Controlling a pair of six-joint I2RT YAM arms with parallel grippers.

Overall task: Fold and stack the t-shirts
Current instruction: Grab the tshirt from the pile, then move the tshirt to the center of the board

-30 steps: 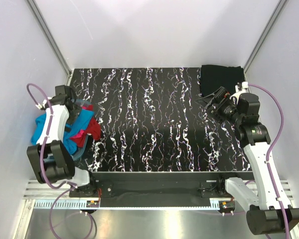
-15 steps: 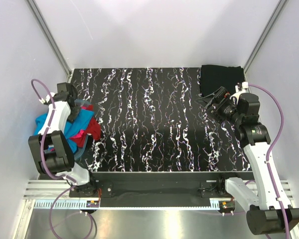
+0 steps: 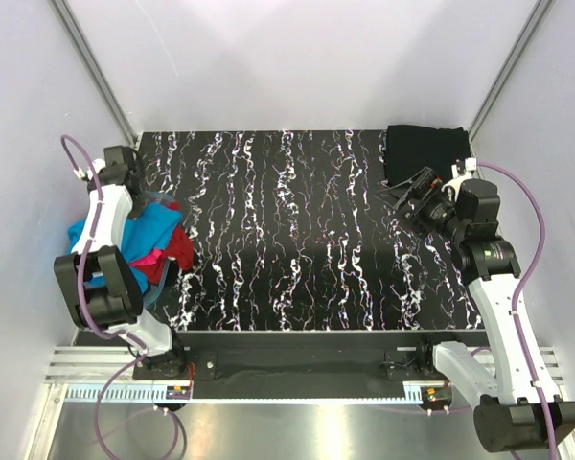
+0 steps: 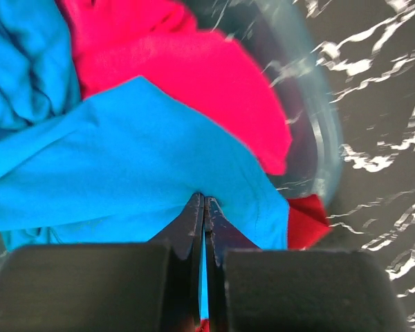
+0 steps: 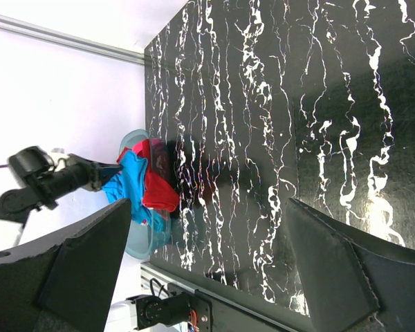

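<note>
A pile of t-shirts fills the tub (image 3: 163, 283) at the table's left edge: a turquoise-blue one (image 3: 149, 228) on top, a red one (image 3: 179, 249) beside it. In the left wrist view the turquoise shirt (image 4: 124, 159) lies over a magenta-pink one (image 4: 194, 69), with a red corner (image 4: 308, 221) showing. My left gripper (image 4: 204, 200) is shut on a fold of the turquoise shirt. A black t-shirt (image 3: 424, 151) lies at the far right corner. My right gripper (image 3: 402, 196) hovers open and holds nothing beside it.
The translucent pale-blue tub rim (image 4: 325, 131) curves round the pile. In the right wrist view the tub (image 5: 135, 138) and the left arm (image 5: 48, 180) show far off across the black marbled table (image 3: 297, 230). White walls close in on both sides.
My left gripper has gone from open to shut, pinching the turquoise shirt, and its wrist has shifted slightly toward the back. The right arm has not moved.
</note>
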